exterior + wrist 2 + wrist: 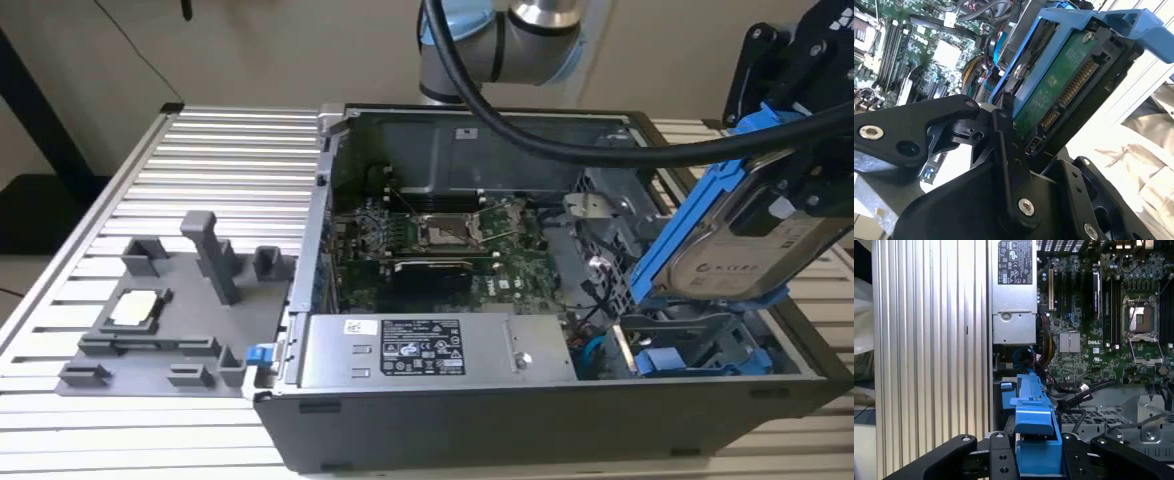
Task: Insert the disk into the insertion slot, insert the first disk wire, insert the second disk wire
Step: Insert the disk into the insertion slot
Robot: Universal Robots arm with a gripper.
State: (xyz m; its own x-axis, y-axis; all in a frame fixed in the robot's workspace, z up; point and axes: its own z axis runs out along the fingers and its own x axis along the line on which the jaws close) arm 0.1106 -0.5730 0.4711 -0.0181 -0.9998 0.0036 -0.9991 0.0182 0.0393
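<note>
Computer case [534,420]: open-sided dark tower lying on the table, its front wall nearest in the exterior view.
Power-supply box [407,350]: long grey metal unit with a white sticker, just inside that near wall; it also appears in the first wrist view [1014,290].
Insertion slot [687,338]: grey drive-cage bay with blue plastic rails, in the near corner of the case at the exterior view's right, beside the power-supply box. No disk sits in it.
Disk [741,250]: silver-grey hard drive with a pale label in a bright blue carrier, held on edge and tilted, directly above the insertion slot. Whether its lower edge touches the cage cannot be told. The second wrist view shows its green circuit-board underside and connector row [1064,85].
Gripper [1038,462]: black fingers closed against both sides of the blue carrier, holding the disk.
Cable bundle [1044,352]: yellow, red and blue wires between the power-supply box and the motherboard.
Motherboard [441,262]: green, flat on the case floor, beyond the power-supply box.
Processor socket [450,232]: square and silver, at mid-board.
Fixture tray [147,340]: grey moulded holder, well apart on the exterior view's left.
Table [227,170]: ribbed aluminium slats.
Robot arm [507,40]: grey joint behind the case, with a black hose [561,140] running towards the gripper.
</note>
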